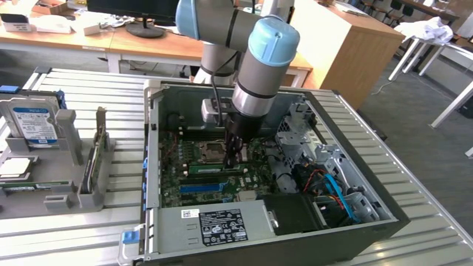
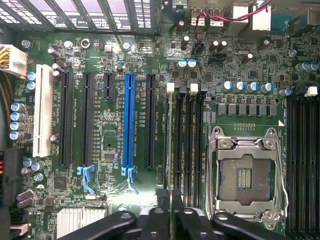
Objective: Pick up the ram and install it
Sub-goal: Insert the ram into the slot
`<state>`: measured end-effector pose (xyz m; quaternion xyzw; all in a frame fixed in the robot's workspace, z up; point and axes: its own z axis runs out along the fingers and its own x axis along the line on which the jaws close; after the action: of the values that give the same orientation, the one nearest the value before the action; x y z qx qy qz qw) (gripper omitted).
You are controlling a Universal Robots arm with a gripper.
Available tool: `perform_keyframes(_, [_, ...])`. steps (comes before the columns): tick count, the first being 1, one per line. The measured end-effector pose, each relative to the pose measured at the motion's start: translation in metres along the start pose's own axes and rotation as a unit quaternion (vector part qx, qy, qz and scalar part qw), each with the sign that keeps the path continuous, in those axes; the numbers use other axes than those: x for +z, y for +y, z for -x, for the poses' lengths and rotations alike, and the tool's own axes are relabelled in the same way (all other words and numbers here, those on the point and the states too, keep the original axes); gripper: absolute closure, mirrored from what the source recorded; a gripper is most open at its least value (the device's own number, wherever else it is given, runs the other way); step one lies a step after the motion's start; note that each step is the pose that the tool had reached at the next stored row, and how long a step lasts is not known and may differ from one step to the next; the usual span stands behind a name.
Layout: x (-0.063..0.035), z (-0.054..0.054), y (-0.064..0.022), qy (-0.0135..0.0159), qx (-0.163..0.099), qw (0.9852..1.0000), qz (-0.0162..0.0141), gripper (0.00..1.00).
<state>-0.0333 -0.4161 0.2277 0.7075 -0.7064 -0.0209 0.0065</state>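
Ram sits edge-on in its slot, fingers of your gripper slightly apart astride it: release seems in hand, and clearing needs a straight lift.

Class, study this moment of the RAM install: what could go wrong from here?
1. The ram stands edge-on in its slot, gripper right at its end; whether it is fully seated cannot be told, so it may sit half-latched.
2. The open CPU socket lies close beside; a sideways slip could damage it.
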Motion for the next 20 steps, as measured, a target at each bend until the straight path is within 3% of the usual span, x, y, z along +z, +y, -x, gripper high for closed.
perform_keyframes(3, [0.0,0.0,0.0,0.0,0.0,1.0,0.0,0.76])
perform_keyframes(4, [0.0,0.0,0.0,0.0,0.0,1.0,0.0,0.69])
perform_keyframes(13, [-0.0007,0.0,0.0,0.0,0.0,1.0,0.0,0.69])
perform_keyframes(20, [-0.0133,0.0,0.0005,0.0,0.0,1.0,0.0,0.69])
